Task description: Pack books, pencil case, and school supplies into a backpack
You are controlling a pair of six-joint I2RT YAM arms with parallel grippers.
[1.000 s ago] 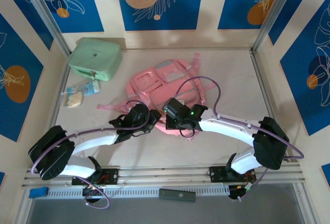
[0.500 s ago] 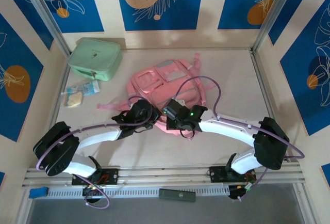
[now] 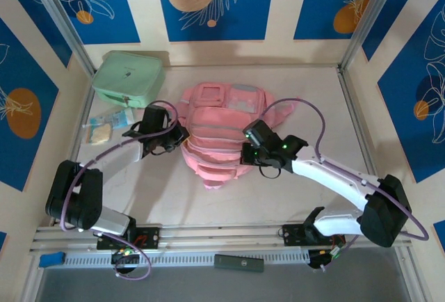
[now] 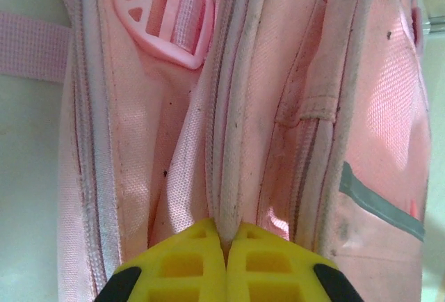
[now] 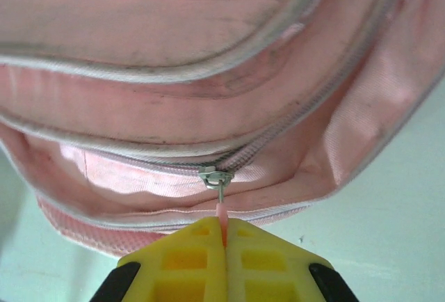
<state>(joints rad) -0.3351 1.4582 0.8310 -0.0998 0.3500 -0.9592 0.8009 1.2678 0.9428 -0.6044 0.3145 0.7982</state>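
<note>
On the pink fabric backpack (image 3: 215, 142), left jaws pinch piping (image 4: 224, 177), right jaws the zip-pull (image 5: 221, 213).

You face a pale surface (image 3: 316, 97) boxed in by cream walls (image 3: 142, 10) carrying blue panels (image 3: 215, 3) with white leaf outlines and orange discs. At both back corners stand metal posts (image 3: 59, 20), and a slotted rail (image 3: 222, 236) runs along your near edge.

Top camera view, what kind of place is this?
Probably a robot test booth, not a classroom: a left arm and right arm bolted to a front rail, blue patterned panels walling it in, and a pink backpack staged between them.
</note>
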